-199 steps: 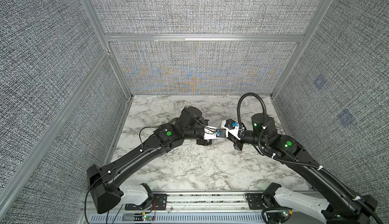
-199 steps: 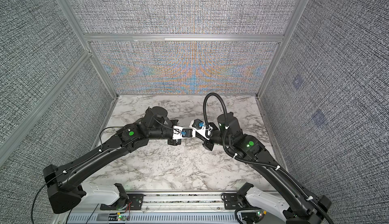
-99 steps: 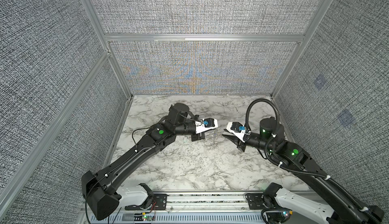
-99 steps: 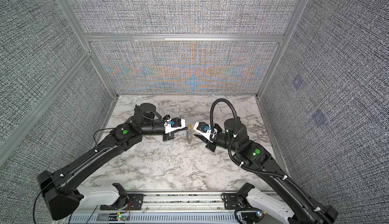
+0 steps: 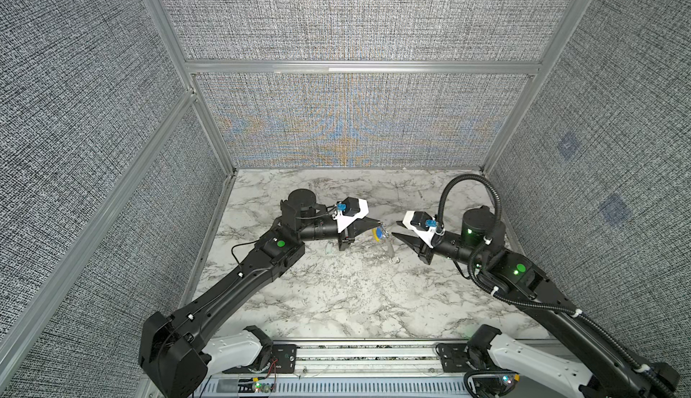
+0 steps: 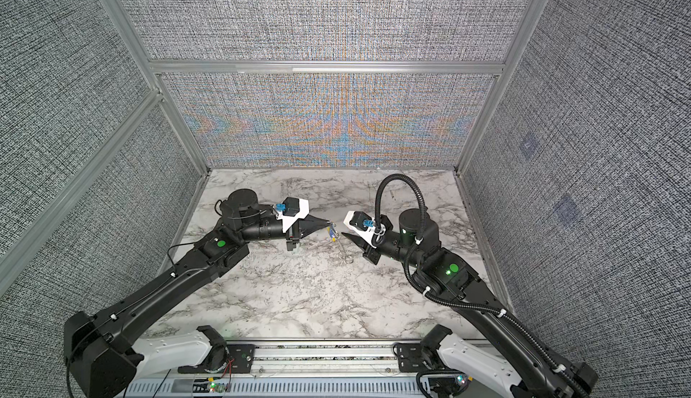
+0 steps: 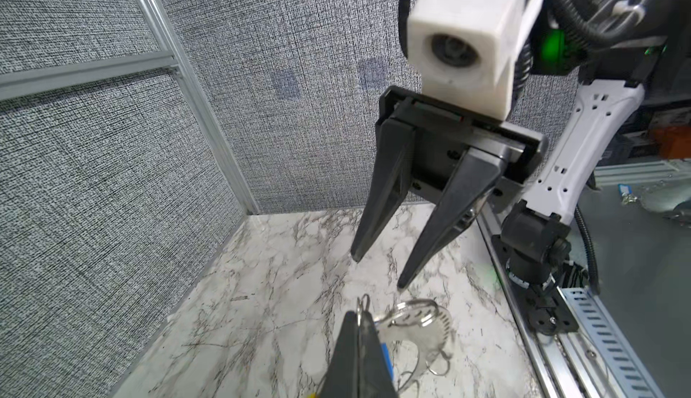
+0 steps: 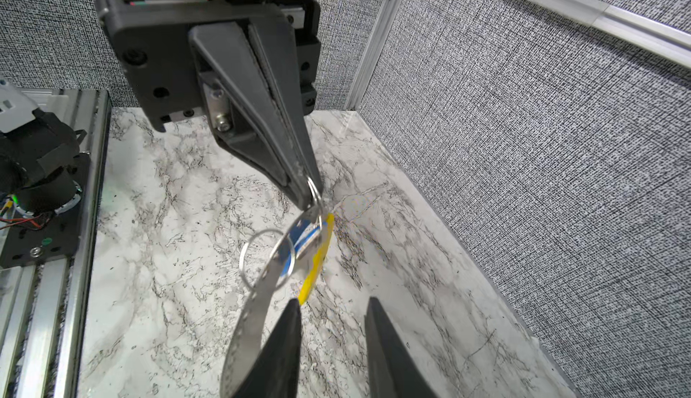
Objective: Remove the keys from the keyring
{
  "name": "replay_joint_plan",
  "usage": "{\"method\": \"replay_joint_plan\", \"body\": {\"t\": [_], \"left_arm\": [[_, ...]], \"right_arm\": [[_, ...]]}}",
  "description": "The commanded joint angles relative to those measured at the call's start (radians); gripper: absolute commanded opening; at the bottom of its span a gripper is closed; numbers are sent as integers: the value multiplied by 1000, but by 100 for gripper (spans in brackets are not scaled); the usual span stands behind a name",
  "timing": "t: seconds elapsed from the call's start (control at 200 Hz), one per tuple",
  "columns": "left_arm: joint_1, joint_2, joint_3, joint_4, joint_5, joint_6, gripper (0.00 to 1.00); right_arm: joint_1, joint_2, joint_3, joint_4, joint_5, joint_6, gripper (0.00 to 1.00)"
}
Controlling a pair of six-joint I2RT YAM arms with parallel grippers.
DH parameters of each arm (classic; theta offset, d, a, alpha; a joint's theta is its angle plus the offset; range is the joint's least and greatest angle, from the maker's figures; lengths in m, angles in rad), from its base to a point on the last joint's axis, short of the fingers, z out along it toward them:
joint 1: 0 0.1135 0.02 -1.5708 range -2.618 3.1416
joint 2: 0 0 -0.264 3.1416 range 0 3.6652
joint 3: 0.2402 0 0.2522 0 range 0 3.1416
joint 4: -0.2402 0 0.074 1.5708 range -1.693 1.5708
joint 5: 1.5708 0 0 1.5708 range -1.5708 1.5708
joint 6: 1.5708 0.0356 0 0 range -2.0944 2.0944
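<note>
Grey woven walls framed in aluminium close in a marble table, over whose far half the robot's two grippers face each other tip to tip. On the left, the left gripper has its jaws pressed fully together on the thin wire of the keyring, pinching it at the very fingertips. The rest hangs below that pinch in one bunch: the ring's yellow sleeve, the blue key lying against the sleeve, a small wire ring just beside them, and the silver key trailing lowest, blurred. In both top views the bunch hangs in the narrow gap between the two grippers, blue and yellow just under the left tips, the silver key slanting down towards the near right. Whether its lower end touches the marble cannot be told. On the right, the right gripper points at the bunch from just beside it, jaws partly apart, nothing between them, neither finger touching the metal. Whether either key is off the keyring cannot be told: the wire is fine and the pieces overlap.
</note>
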Motion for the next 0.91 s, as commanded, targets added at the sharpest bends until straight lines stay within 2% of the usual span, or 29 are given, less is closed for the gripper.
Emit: {"method": "replay_joint_plan", "body": {"t": [0.0,0.45,0.901], "left_arm": [[4,-6,-20,172,41,-107,0],[4,6,-36,209,88,-133,0],[4,10,-36,183,134,-124,0]], "right_arm": [[0,-2,-1,69,-27,26,31],[1,18,9,128,-114,74,29],[0,35,10,162,-155,101,23]]}}
